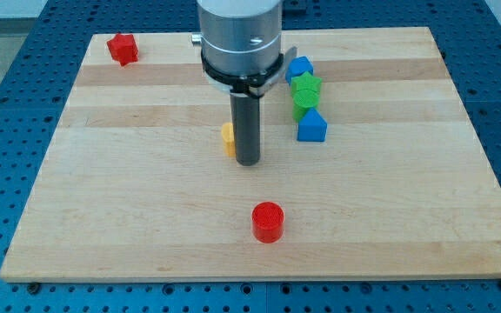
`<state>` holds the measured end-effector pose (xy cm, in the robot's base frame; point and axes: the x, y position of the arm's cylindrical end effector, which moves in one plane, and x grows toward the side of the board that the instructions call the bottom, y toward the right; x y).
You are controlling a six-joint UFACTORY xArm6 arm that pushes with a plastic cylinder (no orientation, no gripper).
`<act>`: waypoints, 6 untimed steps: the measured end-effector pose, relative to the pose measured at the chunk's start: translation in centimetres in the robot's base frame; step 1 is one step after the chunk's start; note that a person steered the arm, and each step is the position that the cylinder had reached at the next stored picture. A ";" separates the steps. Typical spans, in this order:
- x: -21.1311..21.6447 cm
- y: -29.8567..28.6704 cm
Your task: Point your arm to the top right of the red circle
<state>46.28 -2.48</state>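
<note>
The job was only partly done at this point — my tip (247, 163), the blunt lower end of the straight dark rod, sat on the pale wooden tabletop (103, 209) well above the red cylinder-shaped circle block (267, 222), which stood alone near the view's bottom, a little right of centre. The tip was up the view from that block and very slightly to its left, so by my reckoning it had the "above" part roughly in hand but not the "right" part; what looked left to do was a slide down and across toward the view's right, stopping just off the circle's upper right edge without nudging it. The tool had nothing to open or close — it was a plain rod, carrying nothing — though it was pressed right beside a small yellow block (228, 137), half hidden behind the rod on its left, shape not clear. And the count: two red pieces, the circle plus a chunky red block (123, 49) far off in the top left corner; two blue ones, a blue block (299, 69) at the head of a tight column and a blue house-shaped block (311, 126) at its foot; two green blocks (305, 94) stacked close between them, hard to separate; one yellow. Seven in all, as far as I could tell.
</note>
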 end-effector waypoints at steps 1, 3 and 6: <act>-1.4 -1.2; -0.2 0.0; 3.8 5.8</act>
